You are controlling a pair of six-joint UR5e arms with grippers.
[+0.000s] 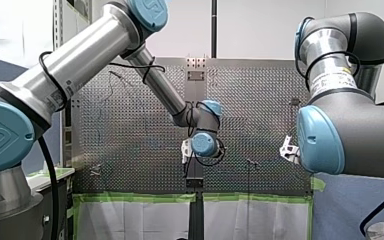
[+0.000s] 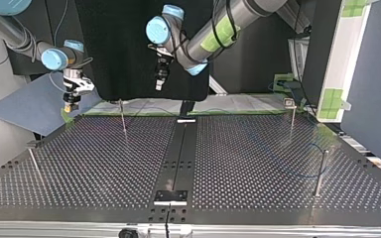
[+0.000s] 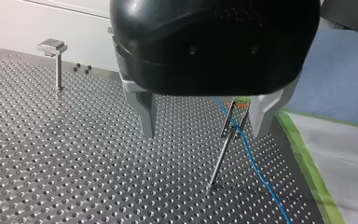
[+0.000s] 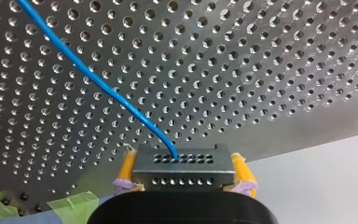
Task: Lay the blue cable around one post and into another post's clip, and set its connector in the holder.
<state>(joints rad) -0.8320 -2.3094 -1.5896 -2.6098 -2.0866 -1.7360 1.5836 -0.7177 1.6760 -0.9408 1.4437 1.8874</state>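
Both arms hang wrist-down over the perforated steel table [image 2: 258, 163], and in the front view's right half a grey elbow hides most of my right gripper [image 4: 184, 169]. My black left gripper [image 3: 204, 119] holds its metal fingers apart, with a thin clip-topped post [image 3: 220, 154] ahead between them. My right gripper's yellow pads clamp the grey perforated connector [image 4: 181, 176], and from it the thin blue cable [image 4: 102, 88] runs over the table's holes, barely traceable in the top view.

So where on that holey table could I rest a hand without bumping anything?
Roomiest, in the top view: the bare table between the thin post and the black centre strip, down to the near edge. The far left corner is crowded by my right gripper holding the connector; the right half has the blue cable looping by two posts.
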